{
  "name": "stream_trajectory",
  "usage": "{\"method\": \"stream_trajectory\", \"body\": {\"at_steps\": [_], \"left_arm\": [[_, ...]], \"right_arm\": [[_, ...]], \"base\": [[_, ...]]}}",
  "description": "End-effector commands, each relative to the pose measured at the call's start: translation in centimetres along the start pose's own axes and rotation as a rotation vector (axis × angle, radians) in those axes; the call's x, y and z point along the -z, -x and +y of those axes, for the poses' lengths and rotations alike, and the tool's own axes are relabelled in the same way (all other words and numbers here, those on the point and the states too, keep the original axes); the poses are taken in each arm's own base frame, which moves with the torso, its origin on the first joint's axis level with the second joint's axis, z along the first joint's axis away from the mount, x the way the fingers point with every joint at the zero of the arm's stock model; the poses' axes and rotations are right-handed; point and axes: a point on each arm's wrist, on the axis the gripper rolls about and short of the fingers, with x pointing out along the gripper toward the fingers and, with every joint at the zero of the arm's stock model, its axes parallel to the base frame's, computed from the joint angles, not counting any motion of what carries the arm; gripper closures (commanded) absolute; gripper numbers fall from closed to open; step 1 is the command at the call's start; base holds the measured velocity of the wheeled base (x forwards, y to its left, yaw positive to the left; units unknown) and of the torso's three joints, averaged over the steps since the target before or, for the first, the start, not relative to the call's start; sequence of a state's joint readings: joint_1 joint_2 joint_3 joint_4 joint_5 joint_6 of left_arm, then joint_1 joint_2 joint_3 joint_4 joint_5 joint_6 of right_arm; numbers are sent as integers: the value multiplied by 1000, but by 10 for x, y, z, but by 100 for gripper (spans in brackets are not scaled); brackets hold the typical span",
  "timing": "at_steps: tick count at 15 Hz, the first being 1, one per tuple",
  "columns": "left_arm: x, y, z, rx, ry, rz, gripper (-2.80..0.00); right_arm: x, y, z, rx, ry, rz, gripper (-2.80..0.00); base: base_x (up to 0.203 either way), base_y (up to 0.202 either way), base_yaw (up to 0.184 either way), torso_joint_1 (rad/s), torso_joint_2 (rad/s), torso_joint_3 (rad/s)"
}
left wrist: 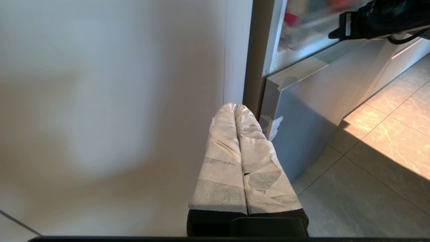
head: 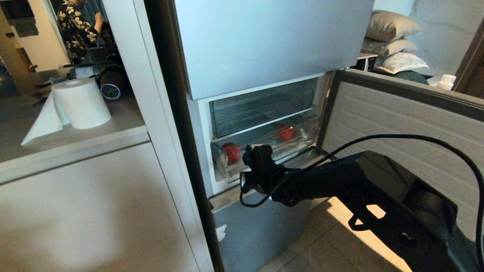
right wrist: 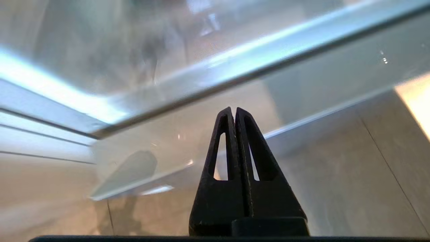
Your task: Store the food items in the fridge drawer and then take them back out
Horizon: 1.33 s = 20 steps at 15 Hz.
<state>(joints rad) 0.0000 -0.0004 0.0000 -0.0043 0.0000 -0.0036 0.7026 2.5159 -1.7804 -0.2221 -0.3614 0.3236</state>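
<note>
Before fridge drawer (head: pixel 264 151), right gripper (right wrist: pixel 234 112)

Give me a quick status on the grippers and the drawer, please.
Right gripper shut, empty, at the drawer front. Left gripper shut, parked low by the cabinet. Two red items inside drawer. Nothing blocking.

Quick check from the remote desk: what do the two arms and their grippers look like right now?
The right arm is matte black with a loose black cable looping over it. The right gripper has black tapered fingers with slotted cut-outs. The left gripper has fingers wrapped in crinkled white tape over a black base.
</note>
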Motion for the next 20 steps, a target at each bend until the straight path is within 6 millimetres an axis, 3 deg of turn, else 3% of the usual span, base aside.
{"method": "stream_trajectory", "body": {"at_steps": [1, 6, 10, 13, 16, 18, 20], "left_arm": [[0, 0, 0, 0, -1, 2, 0], [0, 0, 0, 0, 1, 2, 0], [0, 0, 0, 0, 1, 2, 0], [0, 0, 0, 0, 1, 2, 0], [0, 0, 0, 0, 1, 2, 0], [0, 0, 0, 0, 1, 2, 0], [0, 0, 0, 0, 1, 2, 0]], "right_arm": [[8, 14, 8, -8, 13, -5, 0], [10, 107, -7, -43, 42, 0, 0], [-33, 218, -36, -125, -23, -163, 0], [-46, 300, -75, -157, -99, -297, 0], [-40, 362, -126, -84, -189, -438, 0], [-28, 396, -158, -8, -256, -541, 0], [-5, 426, -185, 78, -301, -629, 0]], "base": [[0, 0, 0, 0, 0, 0], [0, 0, 0, 0, 0, 0], [0, 0, 0, 0, 0, 0], [0, 0, 0, 0, 0, 0], [0, 0, 0, 0, 0, 0], [0, 0, 0, 0, 0, 0], [0, 0, 0, 0, 0, 0]]}}
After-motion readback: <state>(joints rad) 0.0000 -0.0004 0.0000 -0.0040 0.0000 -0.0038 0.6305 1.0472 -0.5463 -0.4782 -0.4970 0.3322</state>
